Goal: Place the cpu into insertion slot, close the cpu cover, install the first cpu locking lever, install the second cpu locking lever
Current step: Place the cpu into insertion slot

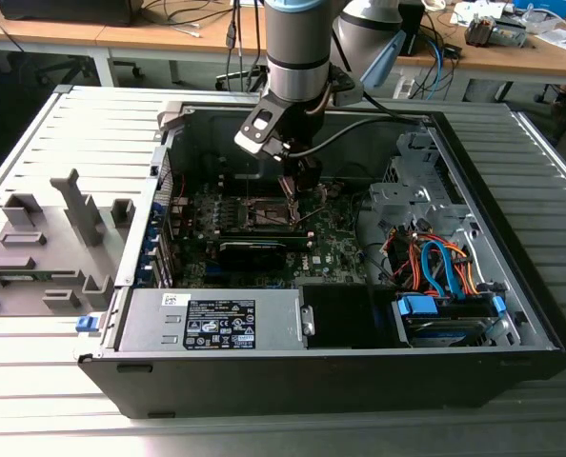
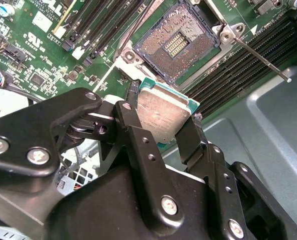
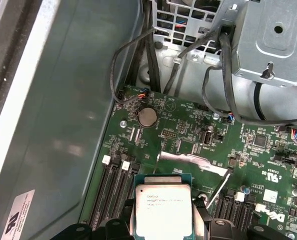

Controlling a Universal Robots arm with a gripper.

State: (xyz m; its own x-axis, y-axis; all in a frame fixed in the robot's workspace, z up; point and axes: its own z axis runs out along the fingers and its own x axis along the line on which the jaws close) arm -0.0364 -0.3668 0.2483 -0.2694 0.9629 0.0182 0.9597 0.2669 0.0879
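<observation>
The jaws are clamped on two opposite edges of the cpu (image 2: 161, 114). The chip hangs clear of the insertion slot (image 2: 177, 44), near it and not seated. The slot's contact field is exposed.

Judged risk: a tilted or rotated descent would drive a corner into the contacts and bend them. The edge grip may also let the chip pivot.

The chip is near square, with no marked long axis. Its metal top faces away from the board, and its edges are turned somewhat from the slot's rim.
</observation>
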